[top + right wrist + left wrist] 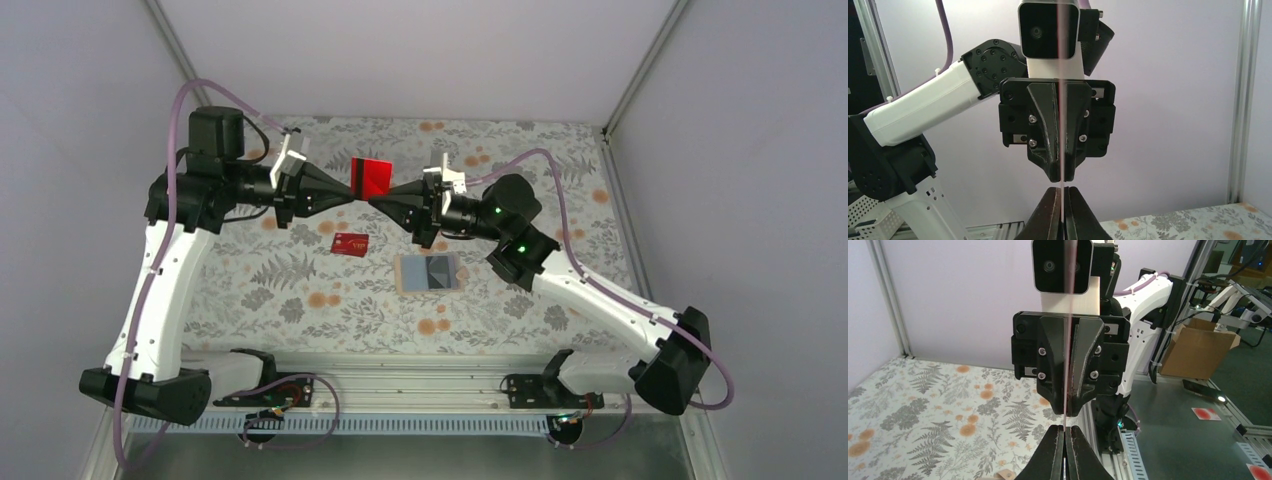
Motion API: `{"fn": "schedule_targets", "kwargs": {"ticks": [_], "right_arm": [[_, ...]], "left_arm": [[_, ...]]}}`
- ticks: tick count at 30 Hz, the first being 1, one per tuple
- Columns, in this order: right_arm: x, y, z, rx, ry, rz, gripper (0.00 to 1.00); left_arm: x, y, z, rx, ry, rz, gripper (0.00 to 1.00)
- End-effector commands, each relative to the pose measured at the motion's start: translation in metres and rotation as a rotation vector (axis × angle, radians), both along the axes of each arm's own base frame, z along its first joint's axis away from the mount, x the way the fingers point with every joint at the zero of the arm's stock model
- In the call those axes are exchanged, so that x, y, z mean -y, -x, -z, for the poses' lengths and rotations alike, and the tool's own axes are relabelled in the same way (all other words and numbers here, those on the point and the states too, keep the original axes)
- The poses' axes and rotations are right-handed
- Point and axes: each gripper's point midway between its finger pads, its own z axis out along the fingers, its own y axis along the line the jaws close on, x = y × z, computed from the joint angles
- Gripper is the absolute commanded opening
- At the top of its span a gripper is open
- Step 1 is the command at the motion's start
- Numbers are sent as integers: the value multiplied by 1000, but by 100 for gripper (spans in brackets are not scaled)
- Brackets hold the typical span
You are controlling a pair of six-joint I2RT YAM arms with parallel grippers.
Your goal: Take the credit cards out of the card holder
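Left gripper (350,192) clamped on red card (372,178) | right gripper (393,193) clamped on same card, midair

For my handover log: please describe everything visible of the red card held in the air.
The red card is a thin, stiff-looking red rectangle, held in the air above the floral table. The left fingers are shut on its left edge, the right fingers on its right edge; nothing else touches it. The top view shows its face, both wrist views only its thin edge.
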Motion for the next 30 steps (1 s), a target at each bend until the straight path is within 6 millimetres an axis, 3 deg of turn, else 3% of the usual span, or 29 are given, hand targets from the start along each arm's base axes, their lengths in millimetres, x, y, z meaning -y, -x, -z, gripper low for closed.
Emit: {"fn": "schedule_targets", "kwargs": {"ticks": [1,4,5,6,7,9,11,14,18,25,30], "right_arm": [[8,7,-20,46,-33,29,4],[11,-8,-9,11,40,128,4],[12,-13,-2,3,85,161,4],[11,-19,11,-4,159,190,4],[10,-22,18,18,235,207,4],[5,-20,67,-15,467,150,4],[6,-2,122,-75,661,21,4],[14,23,160,-113,744,-88,4],[8,35,162,-95,734,-132,4],[-10,34,153,-37,731,-153,4],[-16,28,151,-23,736,-127,4]], "left_arm": [[-1,9,0,20,11,21,2],[-2,8,6,21,-8,0,3],[-3,4,10,20,-28,-27,19],[-4,-1,14,25,-55,-61,50],[-6,-8,19,32,-97,-110,72],[-12,-23,29,54,-179,-206,85],[-18,-27,39,84,-246,-247,87],[-22,-23,53,149,-315,-222,90],[-23,-23,74,144,-358,-183,95],[-16,-7,93,139,-391,-70,82],[-6,7,101,142,-397,-1,60]]}}
